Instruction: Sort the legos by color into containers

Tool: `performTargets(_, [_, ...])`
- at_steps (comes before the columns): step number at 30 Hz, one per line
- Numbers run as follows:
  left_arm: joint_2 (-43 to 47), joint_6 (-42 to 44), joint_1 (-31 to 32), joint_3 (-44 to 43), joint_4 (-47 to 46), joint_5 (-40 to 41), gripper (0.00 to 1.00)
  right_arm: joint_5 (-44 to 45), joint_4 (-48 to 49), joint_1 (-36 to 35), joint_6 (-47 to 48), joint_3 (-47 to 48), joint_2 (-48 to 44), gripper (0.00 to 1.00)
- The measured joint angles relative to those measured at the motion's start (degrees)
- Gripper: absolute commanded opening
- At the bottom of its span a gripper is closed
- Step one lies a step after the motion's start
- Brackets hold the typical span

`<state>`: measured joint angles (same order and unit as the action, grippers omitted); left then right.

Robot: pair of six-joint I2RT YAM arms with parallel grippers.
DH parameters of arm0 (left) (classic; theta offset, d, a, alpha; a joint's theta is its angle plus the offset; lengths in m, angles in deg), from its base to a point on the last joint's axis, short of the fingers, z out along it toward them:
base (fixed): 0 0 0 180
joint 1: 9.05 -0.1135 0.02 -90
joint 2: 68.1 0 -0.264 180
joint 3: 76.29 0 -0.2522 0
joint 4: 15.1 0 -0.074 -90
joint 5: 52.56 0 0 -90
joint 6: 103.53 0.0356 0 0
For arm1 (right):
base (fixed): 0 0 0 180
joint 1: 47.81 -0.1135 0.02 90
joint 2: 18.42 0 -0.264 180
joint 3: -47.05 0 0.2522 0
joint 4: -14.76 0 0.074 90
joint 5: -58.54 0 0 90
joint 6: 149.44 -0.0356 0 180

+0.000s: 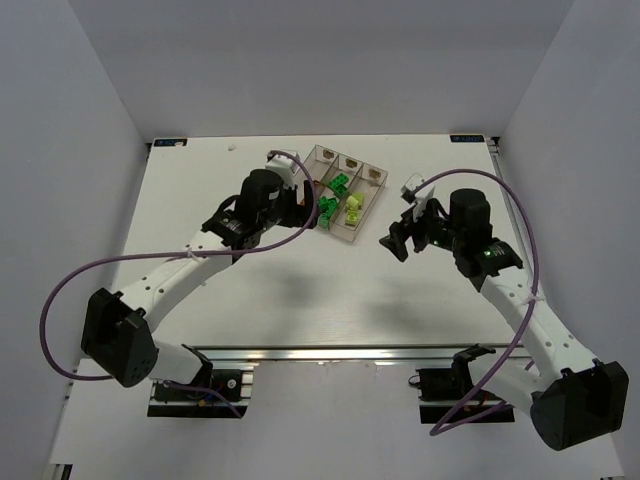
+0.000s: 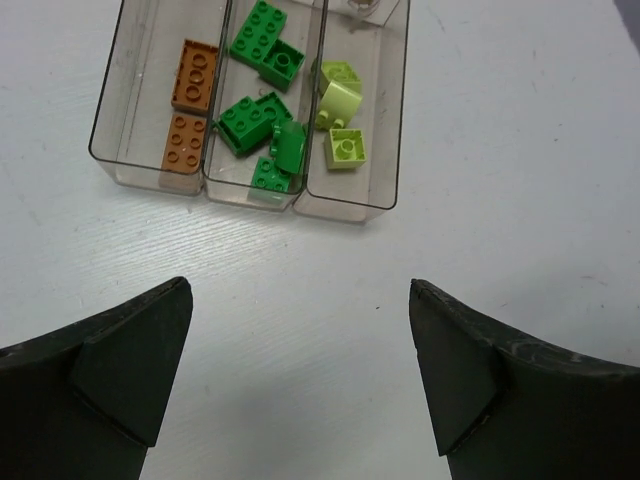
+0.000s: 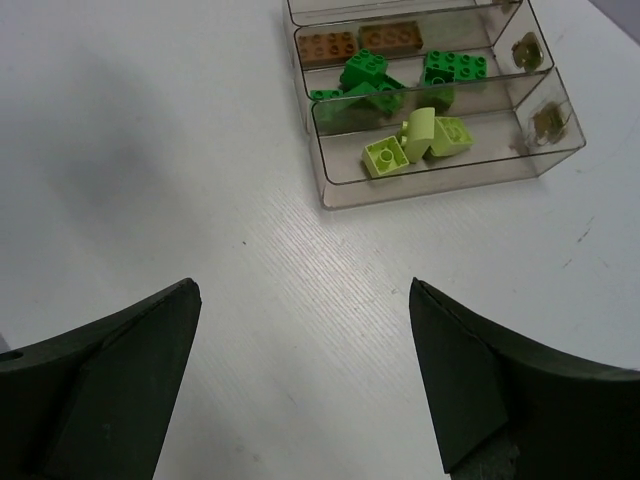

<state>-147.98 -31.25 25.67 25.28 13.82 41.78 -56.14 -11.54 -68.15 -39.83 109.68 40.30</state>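
The containers [image 2: 350, 205] are three clear bins joined as one tray. Two orange-brown legos [image 2: 193, 75] lie in its left bin, several bright green legos [image 2: 250, 120] in the middle one, and pale yellow-green legos [image 2: 346, 148] in the right one. From above, the tray [image 1: 368, 195] shows green legos [image 1: 328, 208] and yellow-green legos [image 1: 353, 207]. My left gripper [image 1: 303, 207] [image 2: 300, 290] hovers open and empty just short of the tray's near-left end. My right gripper [image 1: 405, 238] [image 3: 303, 290] is open and empty over bare table to the tray's right, facing the tray [image 3: 440, 185].
White walls enclose the white table [image 1: 300, 290] on three sides. Purple cables loop off both arms. Each bin carries a small tan mark [image 3: 545, 122] at its far end. No loose brick shows on the tabletop in any view.
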Motion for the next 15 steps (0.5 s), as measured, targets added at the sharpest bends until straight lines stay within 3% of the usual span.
performTargets(8, [1.3,2.1,0.0,0.7,-0.4,-2.0,0.98,-3.3,0.9,6.3,-9.2,0.0,0.1,0.9])
performTargets(15, [6.3,3.9,0.0,4.3,-0.6,2.0,0.98,-3.1,3.6,10.1,-11.9,0.0,-1.8,0.89])
